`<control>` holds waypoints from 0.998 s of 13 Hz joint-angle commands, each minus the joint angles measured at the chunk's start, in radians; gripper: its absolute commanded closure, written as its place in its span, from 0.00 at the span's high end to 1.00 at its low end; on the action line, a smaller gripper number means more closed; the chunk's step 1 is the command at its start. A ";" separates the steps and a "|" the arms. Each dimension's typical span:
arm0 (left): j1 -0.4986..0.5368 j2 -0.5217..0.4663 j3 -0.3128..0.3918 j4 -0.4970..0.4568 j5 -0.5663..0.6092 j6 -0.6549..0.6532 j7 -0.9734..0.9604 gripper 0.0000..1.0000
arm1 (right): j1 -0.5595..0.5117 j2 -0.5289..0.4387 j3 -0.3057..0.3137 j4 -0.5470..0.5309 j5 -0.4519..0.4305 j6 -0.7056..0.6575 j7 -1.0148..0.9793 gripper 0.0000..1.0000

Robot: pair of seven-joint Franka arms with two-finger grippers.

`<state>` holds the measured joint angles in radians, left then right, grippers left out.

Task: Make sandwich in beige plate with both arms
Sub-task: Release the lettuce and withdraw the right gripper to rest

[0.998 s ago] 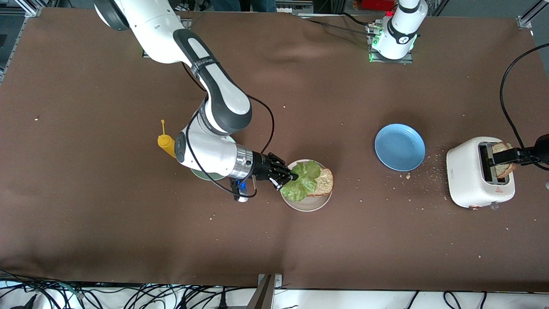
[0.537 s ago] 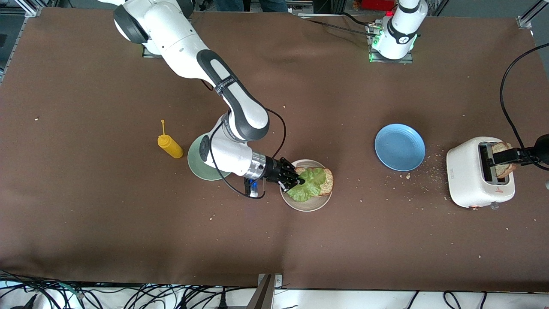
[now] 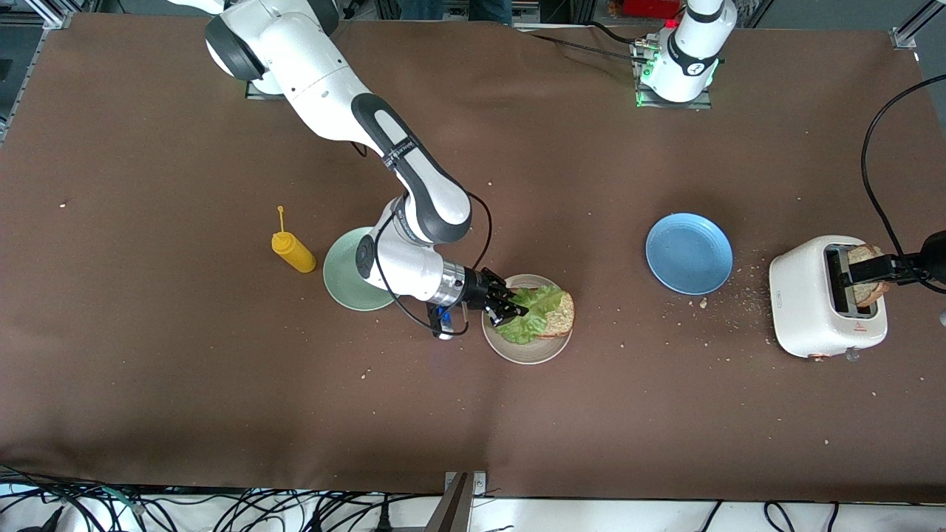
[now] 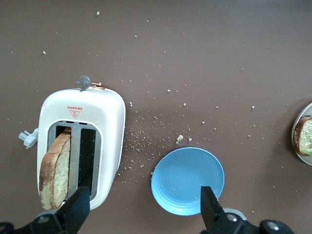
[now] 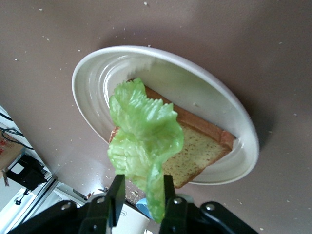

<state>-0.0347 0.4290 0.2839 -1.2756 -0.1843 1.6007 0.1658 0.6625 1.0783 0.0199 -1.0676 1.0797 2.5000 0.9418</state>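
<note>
Red warning triangle on the toaster (its lettering is unreadable).

- The right gripper, opening around the end of the lettuce leaf, crowds the beige plate on the side toward the mint-green plate.
- Bare tablecloth lies between the beige plate and the blue plate.
- The left gripper, fingers spread, hangs over the toaster and its bread slice.
</note>
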 commanded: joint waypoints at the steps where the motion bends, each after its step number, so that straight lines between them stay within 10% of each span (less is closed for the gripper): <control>1: -0.002 -0.013 -0.005 -0.004 0.034 0.001 0.008 1.00 | -0.001 -0.035 0.002 -0.026 -0.084 -0.042 -0.012 1.00; 13: -0.002 -0.012 -0.005 -0.004 0.034 0.001 0.009 1.00 | -0.009 -0.290 -0.222 -0.017 -0.630 -0.670 -0.056 1.00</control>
<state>-0.0349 0.4290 0.2839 -1.2757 -0.1843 1.6007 0.1658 0.6499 0.8415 -0.1786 -1.0598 0.5169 1.8886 0.9348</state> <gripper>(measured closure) 0.000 0.000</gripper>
